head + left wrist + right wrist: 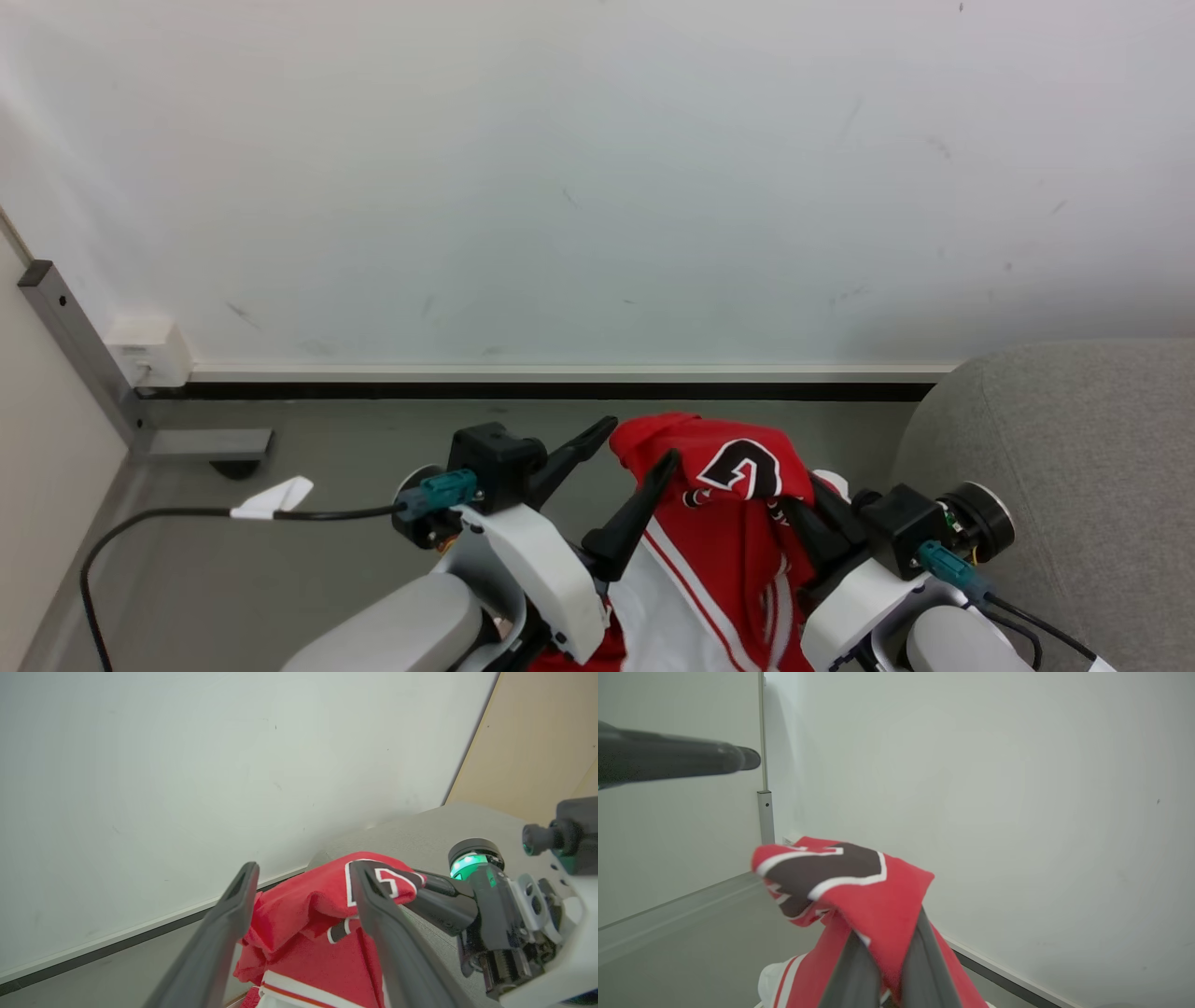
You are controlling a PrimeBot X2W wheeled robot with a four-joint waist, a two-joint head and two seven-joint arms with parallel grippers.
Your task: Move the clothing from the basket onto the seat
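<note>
The red and white clothing [724, 532] with its black number print hangs lifted in front of me, above the grey floor. My right gripper [887, 947] is shut on it, both fingers pinching a fold of red fabric that drapes over their tips. In the head view the right gripper [805, 527] sits at the garment's right side, partly hidden by cloth. My left gripper [642, 441] stands open just left of the clothing, holding nothing; its right finger [373, 896] lies against the fabric. The grey seat [1055, 448] is at the right. The basket is out of view.
A white wall [597, 168] with a baseboard [560, 373] stands close ahead. At the left are a grey metal post [79, 345] with a foot, a white wall box [149, 350] and a black cable [168, 518] with a white tag.
</note>
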